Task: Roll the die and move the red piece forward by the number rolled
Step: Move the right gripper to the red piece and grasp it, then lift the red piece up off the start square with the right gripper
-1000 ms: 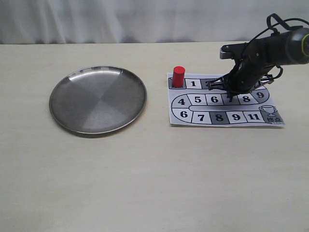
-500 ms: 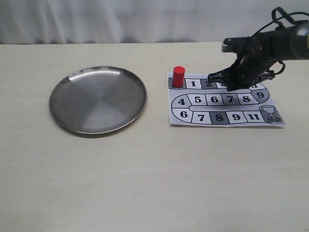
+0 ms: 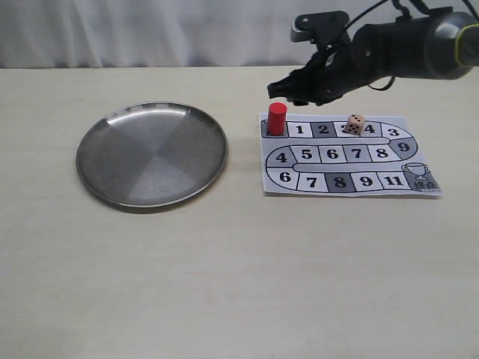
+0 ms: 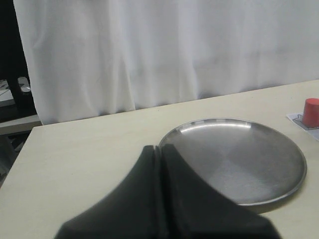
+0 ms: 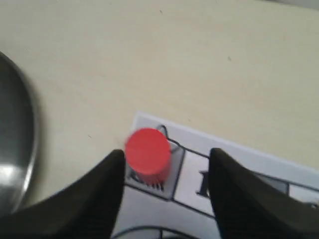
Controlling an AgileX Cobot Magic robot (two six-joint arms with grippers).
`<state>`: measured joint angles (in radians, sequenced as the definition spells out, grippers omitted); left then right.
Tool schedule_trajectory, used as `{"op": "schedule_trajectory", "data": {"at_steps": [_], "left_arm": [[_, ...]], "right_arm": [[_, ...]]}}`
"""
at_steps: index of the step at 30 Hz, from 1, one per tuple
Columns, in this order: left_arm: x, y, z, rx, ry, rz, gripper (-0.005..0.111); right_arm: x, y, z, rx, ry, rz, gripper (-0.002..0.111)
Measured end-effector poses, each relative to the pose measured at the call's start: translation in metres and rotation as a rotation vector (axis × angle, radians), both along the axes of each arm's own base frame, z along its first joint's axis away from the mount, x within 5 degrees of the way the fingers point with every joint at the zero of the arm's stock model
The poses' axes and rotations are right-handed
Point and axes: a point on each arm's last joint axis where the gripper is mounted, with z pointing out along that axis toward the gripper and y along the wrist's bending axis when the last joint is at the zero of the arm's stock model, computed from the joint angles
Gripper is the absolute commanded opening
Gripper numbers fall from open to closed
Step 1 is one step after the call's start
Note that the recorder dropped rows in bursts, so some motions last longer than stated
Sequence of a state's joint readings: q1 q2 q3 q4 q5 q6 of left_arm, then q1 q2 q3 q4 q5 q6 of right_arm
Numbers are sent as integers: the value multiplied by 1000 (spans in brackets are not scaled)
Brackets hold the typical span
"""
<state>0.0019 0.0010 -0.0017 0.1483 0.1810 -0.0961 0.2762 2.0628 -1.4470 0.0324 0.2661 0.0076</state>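
In the exterior view, the die [image 3: 355, 123] is seen lying on the paper board [image 3: 419, 168], well aside from the right gripper [image 3: 278, 91]. The roll is judged done, and the pips can be seen. The red piece [image 3: 278, 118] stands just beneath that gripper, on the square before 1, not yet advanced.

In the left wrist view, the left gripper [image 4: 159, 149] is clenched on nothing, with the steel plate [image 4: 239, 164] ahead of it.

In the right wrist view, the right gripper is spread and empty. The red piece is framed below, nearer one finger.

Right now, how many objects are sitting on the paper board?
2. The red piece stands on the grey square before 1, at the left end of the paper board's top row; the die sits in that row between squares 2 and 4. Nothing looks hidden.
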Motion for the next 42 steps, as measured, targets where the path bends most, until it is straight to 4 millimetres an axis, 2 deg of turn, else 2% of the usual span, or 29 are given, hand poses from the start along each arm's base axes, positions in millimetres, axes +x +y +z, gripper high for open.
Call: {"op": "schedule_trajectory", "data": {"at_steps": [3, 5, 10, 18, 19, 20, 21, 22, 26, 29, 33, 35, 37, 38, 42], "left_arm": [[0, 0, 0, 0, 0, 0, 0], [0, 0, 0, 0, 0, 0, 0], [0, 0, 0, 0, 0, 0, 0], [0, 0, 0, 0, 0, 0, 0], [0, 0, 0, 0, 0, 0, 0], [0, 0, 0, 0, 0, 0, 0], [0, 0, 0, 0, 0, 0, 0], [0, 0, 0, 0, 0, 0, 0], [0, 0, 0, 0, 0, 0, 0], [0, 0, 0, 0, 0, 0, 0], [0, 0, 0, 0, 0, 0, 0], [0, 0, 0, 0, 0, 0, 0], [0, 0, 0, 0, 0, 0, 0], [0, 0, 0, 0, 0, 0, 0], [0, 0, 0, 0, 0, 0, 0]], "right_arm": [[5, 16, 0, 6, -66, 38, 77], [10, 22, 0, 11, -86, 49, 81], [20, 24, -13, 8, -79, 45, 80], [26, 23, -55, -9, -23, 39, 76], [26, 23, -60, -12, -14, 39, 73], [27, 22, -64, -13, -10, 36, 61], [27, 22, -71, -15, -1, 37, 54], [27, 22, -72, -16, 1, 37, 40], [28, 22, -73, -13, -9, 36, 16], [28, 22, -73, -13, -9, 36, 4], [28, 22, -72, -14, -6, 36, 5], [26, 22, -57, -12, -16, 38, 5], [25, 21, -25, -12, -79, 49, 5], [23, 19, -3, 1, -124, 47, 5], [19, 9, 44, 26, -218, 26, 5]]}}
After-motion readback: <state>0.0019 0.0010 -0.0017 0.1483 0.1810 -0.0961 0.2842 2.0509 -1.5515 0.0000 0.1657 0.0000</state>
